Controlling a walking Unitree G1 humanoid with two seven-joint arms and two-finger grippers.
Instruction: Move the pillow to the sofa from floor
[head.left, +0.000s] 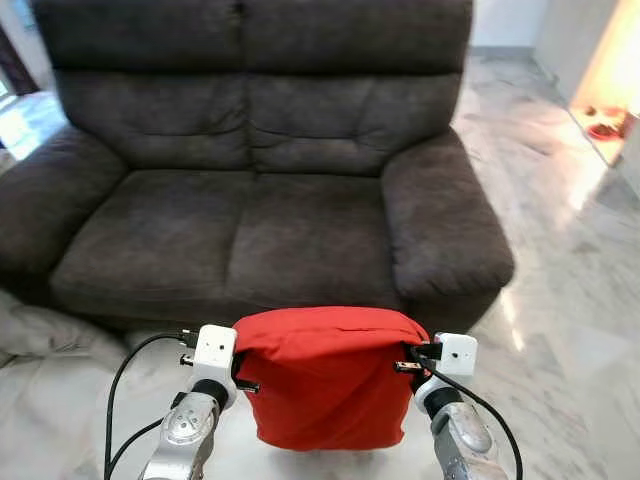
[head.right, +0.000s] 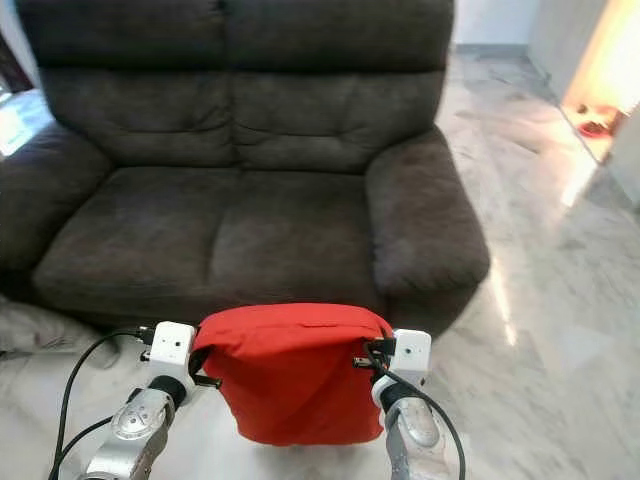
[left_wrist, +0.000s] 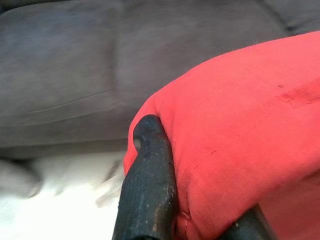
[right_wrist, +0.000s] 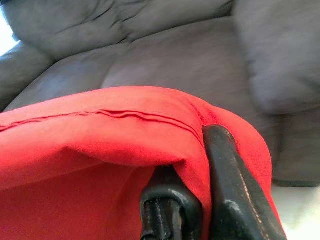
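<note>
Pillow (head.left: 330, 380) hangs widthwise before sofa (head.left: 250, 190), left gripper (left_wrist: 200, 220) and right gripper (right_wrist: 200, 200) clamped on corners.

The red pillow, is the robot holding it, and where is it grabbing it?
Yes. Both grippers hold the red pillow up off the floor before the sofa: the left gripper pinches its upper left corner, the right gripper its upper right corner.

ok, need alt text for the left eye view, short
A red pillow hangs lifted off the floor between the robot's two grippers, the left gripper pinching its left upper corner and the right gripper its right upper corner. Straight ahead stands a dark grey two-seat sofa on a pale marble floor.
</note>
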